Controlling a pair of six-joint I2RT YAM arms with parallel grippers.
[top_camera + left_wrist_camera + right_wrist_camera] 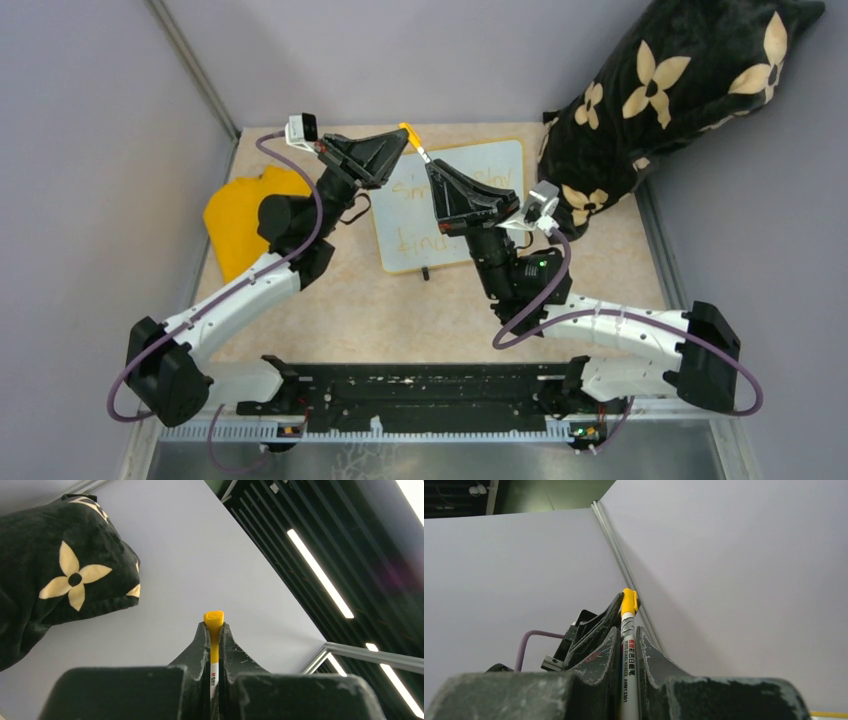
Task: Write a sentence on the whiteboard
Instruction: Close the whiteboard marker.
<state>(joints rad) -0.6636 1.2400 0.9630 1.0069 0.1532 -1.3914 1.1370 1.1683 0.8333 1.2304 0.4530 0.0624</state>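
- Top external view: the small glossy white whiteboard point(500, 165) with its thin orange-yellow frame lies flat near the far edge of the beige worktop point(350, 300), about midway across. The two-line orange handwritten sentence point(418, 240) is on it, partly hidden by the arms.
- High above the board, the left claw point(403, 137) is pinched tight on the yellow cap point(408, 129). The right claw point(433, 166) is nearly closed round the barrel of the white marker pen point(421, 149).
- Left wrist view: the cap point(214, 617) is squeezed squarely between both fingers.
- Right wrist view: the barrel point(629, 670) runs straight up through the grip. I cannot tell whether the cap is fully seated.
- With writing on the board, this looks like capping.
- To do it well, keep both claws on one line and press straight along the barrel, with no sideways bend.
- Hold both grips firm until the cap seats, and stay clear of the wet lettering.
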